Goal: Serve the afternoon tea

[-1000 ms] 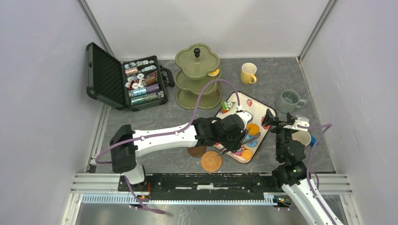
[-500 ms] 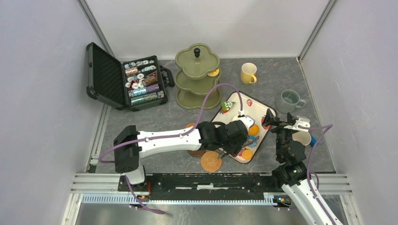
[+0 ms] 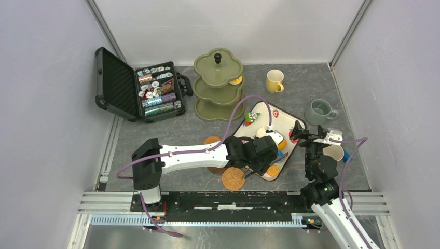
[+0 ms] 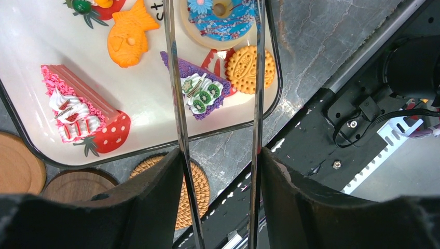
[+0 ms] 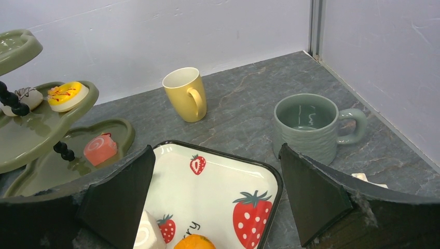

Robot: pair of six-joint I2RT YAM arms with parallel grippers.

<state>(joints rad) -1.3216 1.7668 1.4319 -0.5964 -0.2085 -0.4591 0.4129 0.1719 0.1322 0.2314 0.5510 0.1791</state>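
My left gripper (image 4: 220, 171) holds metal tongs (image 4: 176, 104), whose open arms straddle a purple cake slice (image 4: 200, 91) on the strawberry tray (image 4: 155, 148). A pink cake slice (image 4: 78, 106), an orange fish cake (image 4: 127, 36), a blue donut (image 4: 223, 15) and a round biscuit (image 4: 249, 67) lie around it. In the top view this gripper (image 3: 262, 161) hangs over the tray's near corner. My right gripper (image 5: 218, 197) is open and empty over the tray's right edge. The olive stand (image 3: 218, 85) holds a pink roll (image 5: 100, 148) and a yellow cake (image 5: 66, 95).
A yellow mug (image 3: 274, 81) and a grey-green mug (image 3: 319, 111) stand at the back right; a cream mug (image 3: 334, 152) lies by my right arm. Three coasters (image 3: 233, 178) (image 3: 217, 169) (image 3: 211, 140) sit left of the tray. The open black chip case (image 3: 140, 91) is at the back left.
My left arm has lowered the tongs a little over the tray's near corner. The right arm has not moved.
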